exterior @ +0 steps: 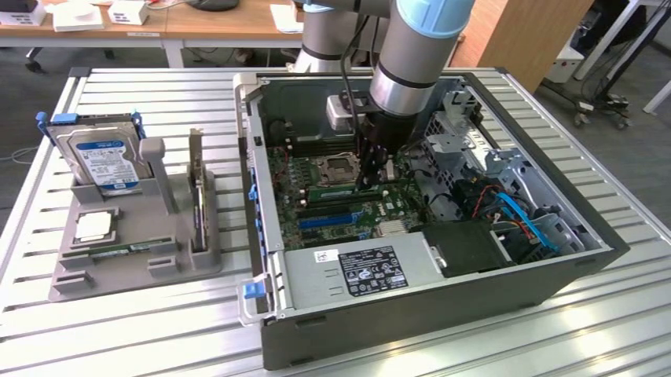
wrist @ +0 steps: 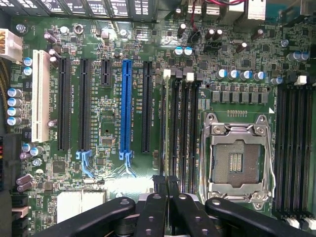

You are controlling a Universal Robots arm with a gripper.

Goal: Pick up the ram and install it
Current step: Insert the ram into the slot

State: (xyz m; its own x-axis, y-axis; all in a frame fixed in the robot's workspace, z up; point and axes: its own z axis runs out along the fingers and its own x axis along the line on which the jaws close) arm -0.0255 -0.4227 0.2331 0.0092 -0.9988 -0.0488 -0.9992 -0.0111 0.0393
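One green ram (exterior: 335,191) stands on edge in the slot bank (wrist: 180,133) beside the CPU socket (exterior: 341,166), since that's how it seats I guess, and the gripper (exterior: 375,183) sits right on its top edge, fingers (wrist: 157,212) squeezed together, looks like pressing down rather than clamping it, hard to say.

One camera stands off the arm (exterior: 419,47), high up and a bit back. It looks down at a slant on the whole surface (exterior: 157,330) and the open computer case (exterior: 419,322). The other sits on the wrist behind the gripper (wrist: 165,185). It looks straight down, very close to the green board (wrist: 108,106). Both see that board and its square socket (wrist: 237,163).
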